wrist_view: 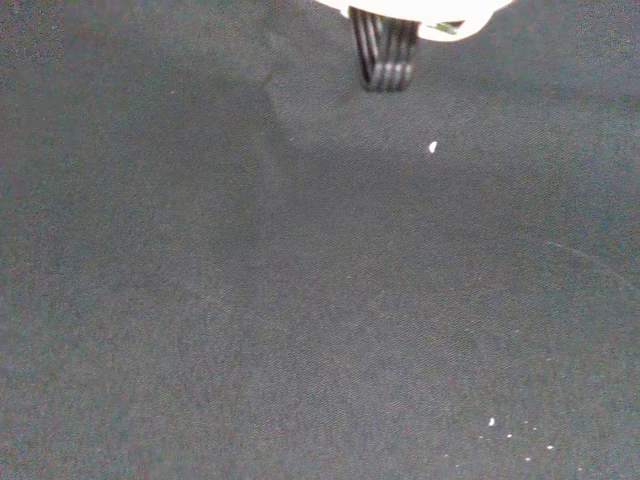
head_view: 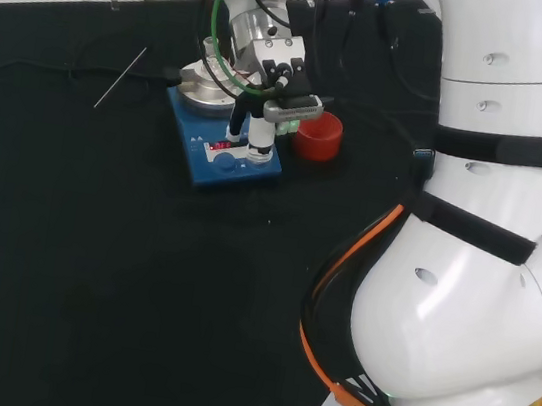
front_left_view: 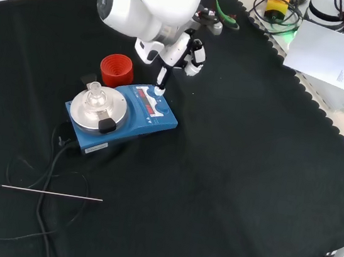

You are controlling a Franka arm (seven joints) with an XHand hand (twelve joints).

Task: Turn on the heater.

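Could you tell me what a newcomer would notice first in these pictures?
Most likely the blue heater in the middle of the black cloth, with the robot hand reaching down so that one finger meets its control panel. A red ribbed cup stands just behind the heater in the front view. A thin metal rod lies apart on the cloth, nearer the camera.

Cup (front_left_view: 116,69) behind heater (front_left_view: 123,117) (front view); rod (front_left_view: 49,193) in front.

red ribbed cup (front_left_view: 116,69) on black cloth (front_left_view: 229,174) | thin metal rod (front_left_view: 49,193) lying flat | white paper (front_left_view: 331,53)
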